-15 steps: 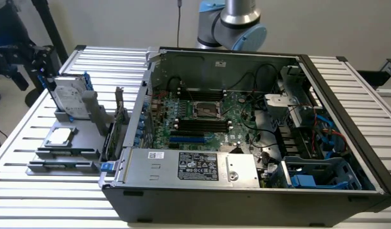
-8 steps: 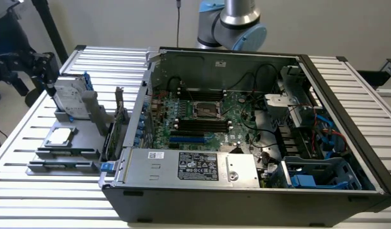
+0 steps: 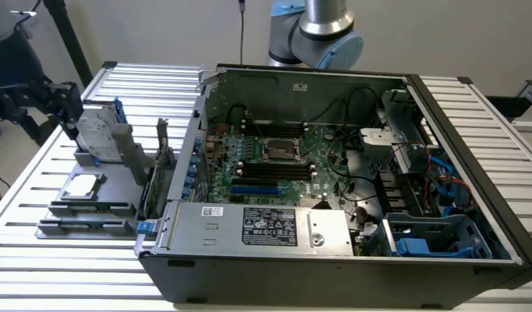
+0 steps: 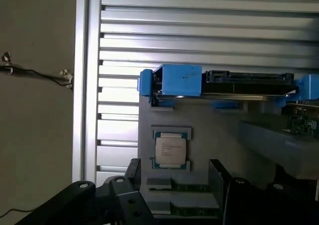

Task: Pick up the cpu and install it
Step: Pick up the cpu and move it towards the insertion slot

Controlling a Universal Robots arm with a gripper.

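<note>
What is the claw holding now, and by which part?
Nothing is held: the open claw is apart from the cpu, which lies in its grey tray.

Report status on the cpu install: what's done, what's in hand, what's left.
Done: nothing visible yet. The cpu lies in its grey holder beside the computer case. In hand: the tool hangs open well above the cpu, holding nothing and not touching it. Left: both the pickup and the install. The motherboard socket looks empty.
</note>
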